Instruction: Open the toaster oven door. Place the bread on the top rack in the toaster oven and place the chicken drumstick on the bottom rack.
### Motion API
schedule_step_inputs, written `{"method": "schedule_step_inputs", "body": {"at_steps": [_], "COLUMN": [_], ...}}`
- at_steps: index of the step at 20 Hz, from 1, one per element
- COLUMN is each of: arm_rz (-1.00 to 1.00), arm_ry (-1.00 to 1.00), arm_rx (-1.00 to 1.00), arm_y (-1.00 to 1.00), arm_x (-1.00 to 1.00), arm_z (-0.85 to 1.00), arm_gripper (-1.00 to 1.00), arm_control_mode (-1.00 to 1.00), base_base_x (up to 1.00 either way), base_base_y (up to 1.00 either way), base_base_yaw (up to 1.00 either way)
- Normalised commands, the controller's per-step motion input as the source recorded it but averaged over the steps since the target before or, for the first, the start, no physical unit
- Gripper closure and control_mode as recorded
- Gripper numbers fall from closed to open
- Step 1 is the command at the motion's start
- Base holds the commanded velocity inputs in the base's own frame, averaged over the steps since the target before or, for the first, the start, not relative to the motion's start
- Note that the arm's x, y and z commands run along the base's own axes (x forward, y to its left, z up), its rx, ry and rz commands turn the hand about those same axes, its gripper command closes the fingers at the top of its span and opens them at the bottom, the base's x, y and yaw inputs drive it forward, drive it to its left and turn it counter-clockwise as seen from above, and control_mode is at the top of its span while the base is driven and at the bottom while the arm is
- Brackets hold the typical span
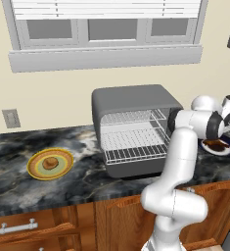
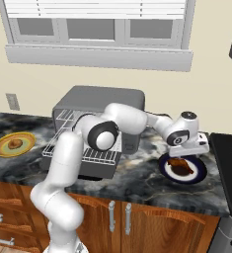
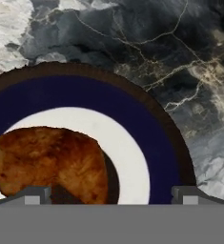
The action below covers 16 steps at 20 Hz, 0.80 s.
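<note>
The toaster oven (image 1: 136, 130) stands open on the dark marble counter (image 1: 82, 179), its door (image 1: 136, 169) folded down flat in front and the silver wire racks (image 1: 133, 139) bare, so the step in hand looks to be the pick-up of the chicken drumstick (image 2: 180, 166). That piece lies on a blue-rimmed white plate (image 2: 199, 176) to the right of the toaster oven, while the bread (image 1: 50, 163) sits on a yellow-green plate (image 1: 35, 169) well to the left of the toaster oven. The arm reaches over to the right of the toaster oven and the gripper (image 2: 185, 154) hangs just above the drumstick, pointing down at it. In the hand view the two fingertips (image 3: 37, 194) stand wide apart, nothing between them, and the drumstick (image 3: 51, 159) lies toward the left one rather than centred in the gap. To do this well, the robot would probably shift the hand a little so the meat sits midway between the fingers, then descend straight until the tips straddle its thickest part without scraping the plate, and close firmly, since the lumpy, rounded surface could slip or roll out sideways. Once lifted, the drumstick belongs on the bottom rack, so the carry should likely stay low and approach the toaster oven from the front, above the lowered door.
</note>
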Motion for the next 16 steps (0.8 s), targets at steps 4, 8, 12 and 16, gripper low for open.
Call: {"method": "schedule_step_inputs", "body": {"at_steps": [4,8,12,16], "arm_rz": [0.14,0.11,0.10,0.08], "arm_ry": [0.00,0.04,0.07,0.04], "arm_rx": [0.00,0.00,0.00,0.00], "arm_y": [0.00,0.00,0.07,0.11], "arm_x": [-0.24,-0.13,-0.10,0.02], "arm_z": [-0.01,0.00,-0.04,-0.13], "arm_gripper": [-1.00,-1.00,-1.00,-1.00], "arm_control_mode": [-1.00,-1.00,-1.00,-1.00], "base_base_x": [0.00,0.00,0.00,0.00], "base_base_y": [0.00,0.00,0.00,0.00], "base_base_yaw": [0.00,0.00,0.00,0.00]}}
